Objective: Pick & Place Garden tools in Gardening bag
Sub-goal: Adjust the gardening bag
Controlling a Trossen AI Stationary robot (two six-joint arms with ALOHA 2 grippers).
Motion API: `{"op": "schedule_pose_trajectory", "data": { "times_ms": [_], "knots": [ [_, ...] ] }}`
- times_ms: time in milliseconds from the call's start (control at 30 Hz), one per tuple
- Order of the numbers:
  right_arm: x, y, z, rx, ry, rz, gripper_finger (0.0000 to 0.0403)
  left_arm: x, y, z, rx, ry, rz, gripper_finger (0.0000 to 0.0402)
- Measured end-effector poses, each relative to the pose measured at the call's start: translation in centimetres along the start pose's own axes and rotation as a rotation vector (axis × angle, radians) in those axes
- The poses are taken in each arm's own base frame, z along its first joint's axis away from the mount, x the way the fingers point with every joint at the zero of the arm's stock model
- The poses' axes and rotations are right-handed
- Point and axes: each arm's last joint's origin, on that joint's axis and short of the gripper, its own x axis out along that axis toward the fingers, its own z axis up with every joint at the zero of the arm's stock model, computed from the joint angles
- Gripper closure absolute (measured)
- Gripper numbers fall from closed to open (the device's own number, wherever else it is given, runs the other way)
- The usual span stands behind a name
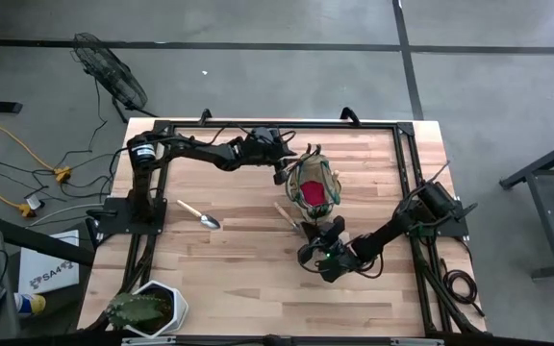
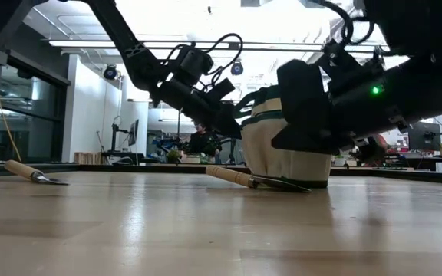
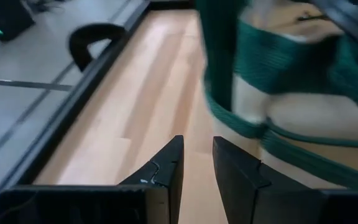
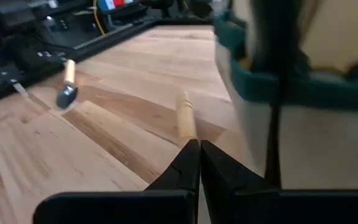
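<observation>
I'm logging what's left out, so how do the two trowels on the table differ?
The left trowel lies alone on open table, well clear of the bag; the right trowel lies right beside the bag, just ahead of the right gripper. Both have wooden handles, lie flat, and are outside the bag.

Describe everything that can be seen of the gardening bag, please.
The gardening bag is a small soft tote of tan fabric with dark green trim and straps. It stands upright on the wooden table, mouth open, with something red inside. A wooden-handled tool lies at its base. The left gripper is close at one side, the right gripper close at the other.
</observation>
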Motion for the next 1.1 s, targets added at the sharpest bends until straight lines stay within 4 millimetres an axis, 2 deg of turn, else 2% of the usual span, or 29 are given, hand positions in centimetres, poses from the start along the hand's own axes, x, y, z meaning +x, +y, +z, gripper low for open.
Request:
{"op": "schedule_pose_trajectory", "data": {
  "times_ms": [267, 800, 1100],
  "knots": [
    [-1.0, -0.6, -0.4, 0.032, -0.006, -0.035, 0.0399, 0.1, -1.3, -0.3, -0.02, 0.042, -0.087, 0.032],
    [-2.1, -1.4, -1.2, 0.007, 0.028, -0.05, 0.0399, 0.1, -6.0, -0.3, 0.02, 0.105, -0.204, 0.032],
    [-2.8, -2.4, -1.6, 0.01, 0.082, -0.079, 0.0399, -0.1, -7.6, -0.7, 0.029, 0.17, -0.25, 0.032]
  ]
}}
